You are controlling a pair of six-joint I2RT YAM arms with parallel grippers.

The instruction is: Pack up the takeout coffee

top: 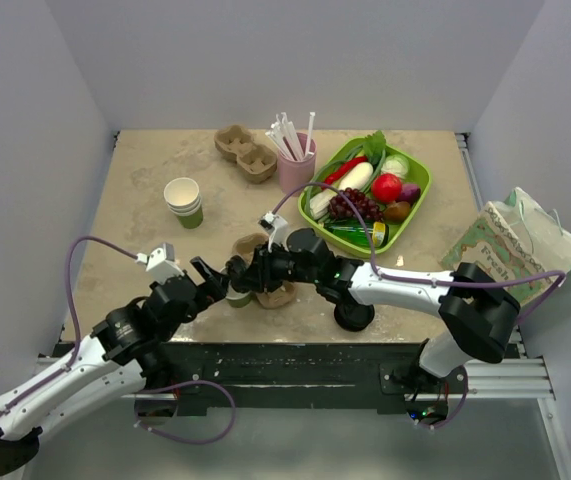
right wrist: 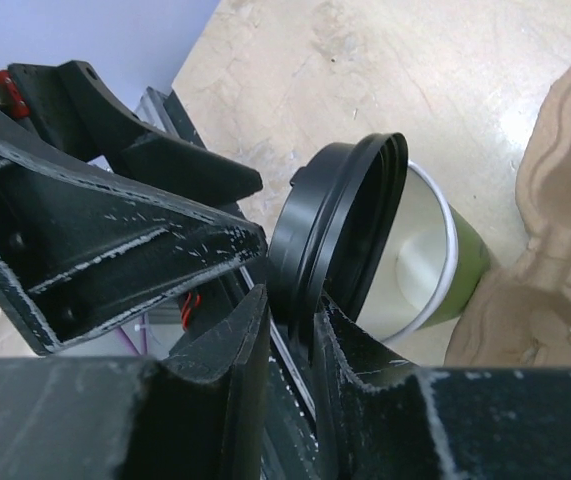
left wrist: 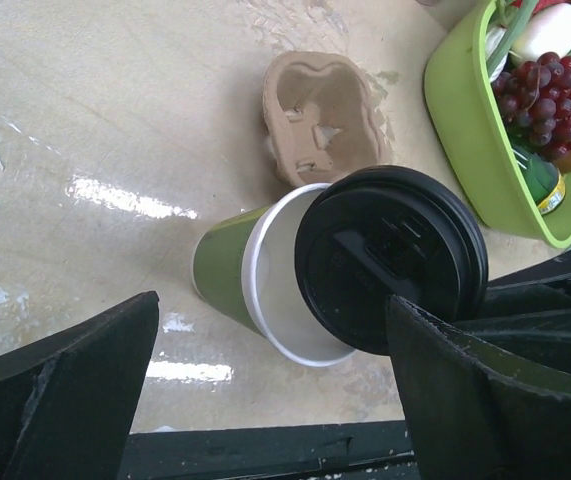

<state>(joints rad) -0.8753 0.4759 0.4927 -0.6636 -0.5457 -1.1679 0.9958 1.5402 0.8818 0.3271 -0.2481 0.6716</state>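
We judge lidding underway: right pincer (right wrist: pixel 290 318) clenches the black lid (right wrist: pixel 337 225), tilted over the cup (left wrist: pixel 221 268) beyond its tips; left pincer (left wrist: pixel 273 300) released, short of the cup. Next, level and press.

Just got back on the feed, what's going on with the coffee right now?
The right gripper is pinching the black lid by its rim and holding it tilted over the mouth of the green cup. The cup stands on the table beside the cardboard cup carrier. The lid is not seated, and part of the cup's white rim shows. The left gripper is open, with its fingertips short of the cup. The cup is not in the carrier yet.
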